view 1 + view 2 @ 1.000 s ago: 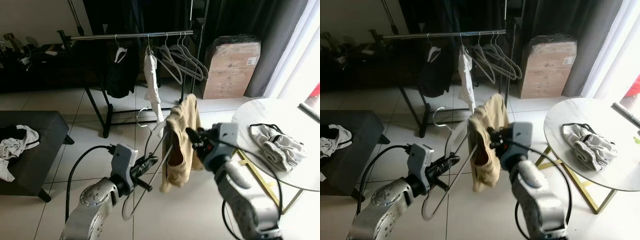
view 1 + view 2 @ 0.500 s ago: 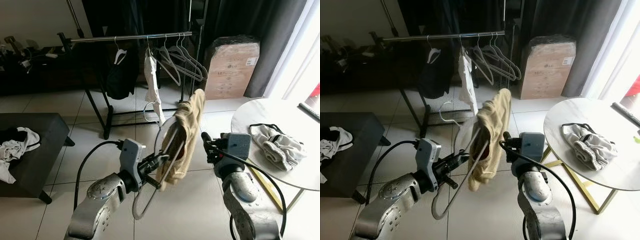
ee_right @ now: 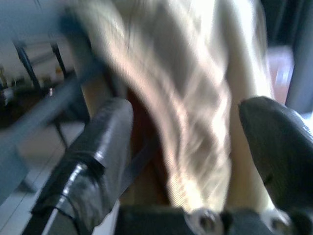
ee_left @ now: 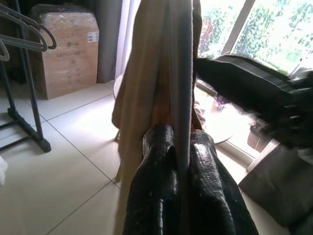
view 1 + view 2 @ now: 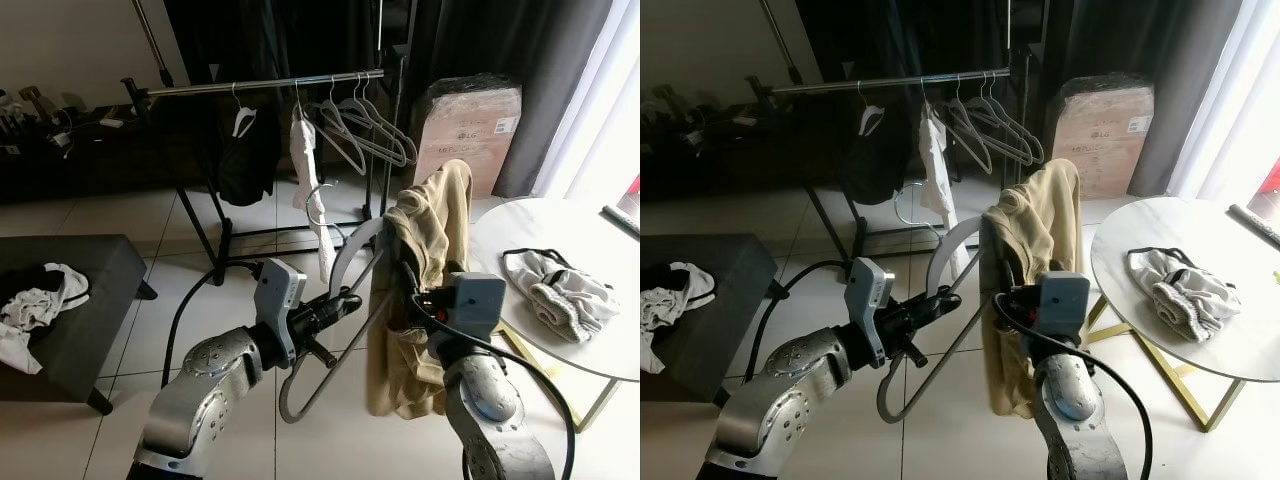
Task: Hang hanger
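Left eye view: clothes rack (image 5: 262, 84) stands at the back as the landmark; left gripper (image 5: 338, 303) is held up in front of the rack, well short of its rail, fingers clamped on one arm of a grey hanger (image 5: 345, 300) whose hook (image 5: 318, 203) rises toward the rack. Tan garment (image 5: 425, 290) is draped over the hanger's far shoulder and hangs down in front of the rack's right end. Right gripper (image 5: 415, 290) sits just beside the garment, on the side away from the rack, fingers pointing into the cloth. Empty hangers (image 5: 375, 130) and a white garment (image 5: 307, 170) hang on the rail; cardboard box (image 5: 465, 135) is right of the rack, round table (image 5: 600, 350) with a grey cloth (image 5: 555, 290) further right and nearer, dark bench (image 5: 70, 300) left of the rack. Right eye view: same layout, hanger and tan garment in front of the rack, not on its rail. Left wrist view: two black fingers (image 4: 159, 186) pressed together on the grey hanger bar, tan garment just beyond, box and rack foot behind. Right wrist view: blurred; black fingers (image 3: 98, 147) stand wide apart with the tan garment between them, gripping nothing that I can tell.
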